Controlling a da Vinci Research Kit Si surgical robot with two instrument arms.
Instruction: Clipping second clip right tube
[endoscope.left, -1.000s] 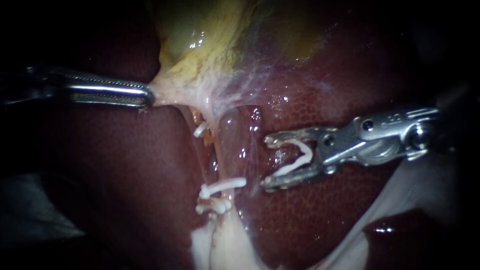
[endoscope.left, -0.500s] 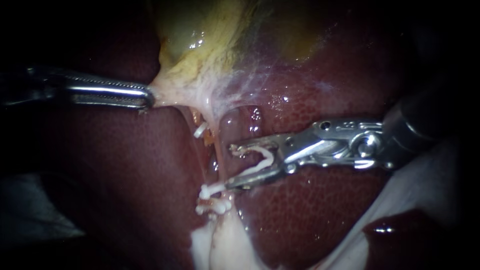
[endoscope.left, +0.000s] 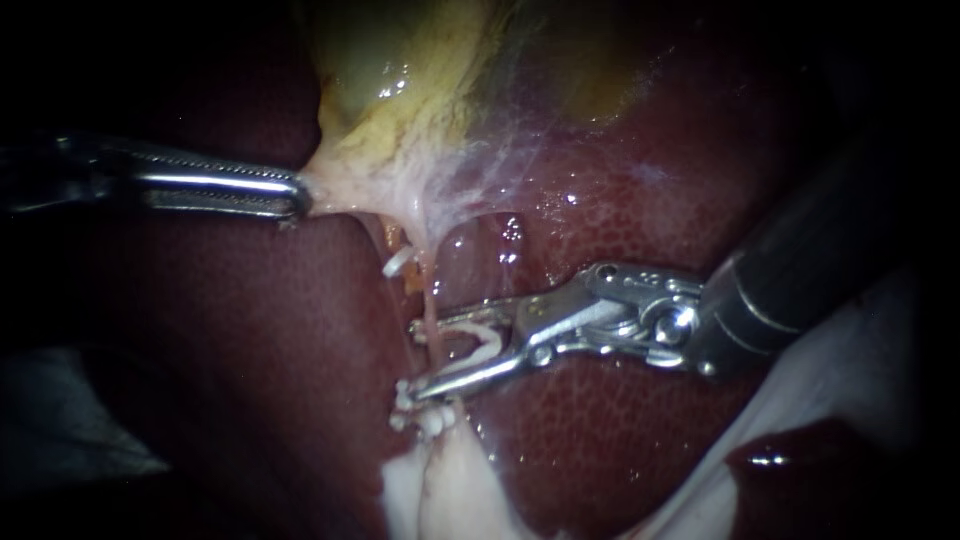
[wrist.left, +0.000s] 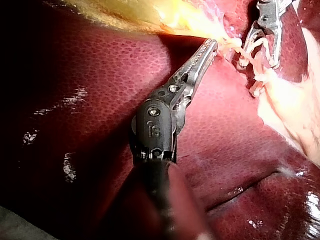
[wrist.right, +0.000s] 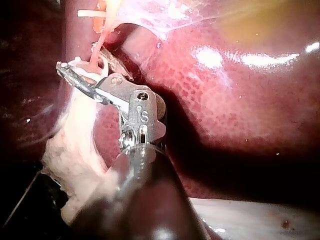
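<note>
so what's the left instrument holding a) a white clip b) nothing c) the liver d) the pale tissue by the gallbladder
d: the left instrument is closed on pale tissue at the gallbladder edge; the white clip sits in the right instrument.

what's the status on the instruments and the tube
Left instrument jaws shut on the gallbladder edge. Right instrument jaws hold a spread clip astride the tube, not yet squeezed. Placed clips close by the lower jaw, nothing else blocking.
</note>
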